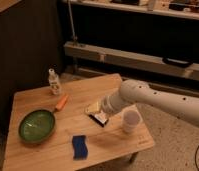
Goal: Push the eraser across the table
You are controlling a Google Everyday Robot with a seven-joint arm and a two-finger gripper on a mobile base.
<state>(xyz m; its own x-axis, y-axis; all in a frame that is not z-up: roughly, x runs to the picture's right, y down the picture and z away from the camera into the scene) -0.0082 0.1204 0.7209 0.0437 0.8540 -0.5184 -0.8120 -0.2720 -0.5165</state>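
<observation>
The gripper (94, 109) sits low over the middle of the table (33, 97), at the left tip of the white arm (143, 97). The arm reaches in from the right edge of the view, sloping down and leftward, its thick rounded forearm passing above the table's right side. The fingers stand apart, and nothing is clamped between them. The eraser (99, 119) lies flat just in front of the gripper, right at its tip; whether they touch cannot be told. On the far left, a green bowl (37, 125) fills much of the front-left part of the top, close to the left edge. Behind it, a small bottle (54, 82) stands upright near the back edge. An orange carrot-shaped piece lies between the bowl and the eraser. A blue block (80, 146) lies near the front edge, with bare planks between it and the eraser. To the right, a white cup (131, 121) stands beside the eraser, near the right edge.
</observation>
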